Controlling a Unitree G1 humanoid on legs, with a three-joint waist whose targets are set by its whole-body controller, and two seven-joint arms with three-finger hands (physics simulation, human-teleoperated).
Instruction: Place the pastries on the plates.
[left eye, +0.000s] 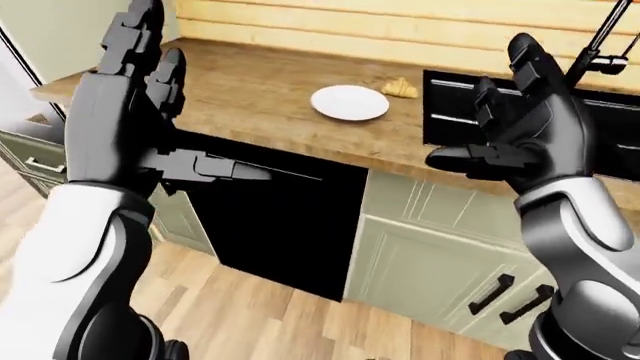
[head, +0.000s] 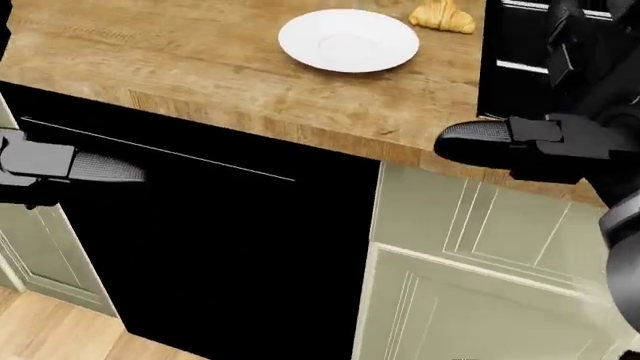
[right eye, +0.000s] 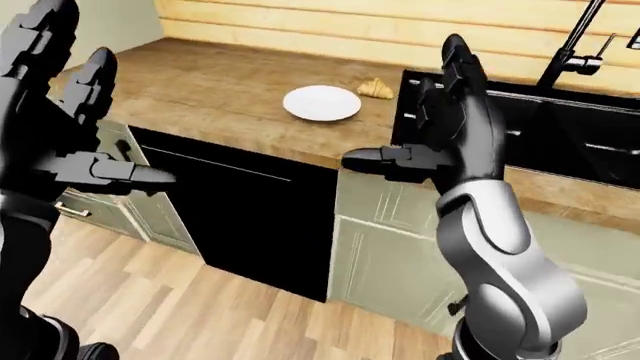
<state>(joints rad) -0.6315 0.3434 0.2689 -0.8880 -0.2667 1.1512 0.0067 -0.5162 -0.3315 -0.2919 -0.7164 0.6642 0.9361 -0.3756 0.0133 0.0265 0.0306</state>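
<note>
Wooden countertop (head: 180, 67) spans the scene above both raised hands in the eye views, with a black appliance front (left eye: 280, 225) set under it between the hands and pale green cabinet doors (left eye: 430, 262) below the right hand. A black sink (right eye: 560, 127) with its dark faucet (right eye: 575, 45) sits just past the right hand, toward the right edge. The left hand (left eye: 130, 112) is held up with its fingers spread wide, holding nothing. The right hand (right eye: 440, 127) is likewise spread open and empty. A white plate (head: 348, 40) lies on the counter between the two hands, nearer the right one. One croissant pastry (head: 442, 16) lies just beside the plate, toward the right hand, not on it.
</note>
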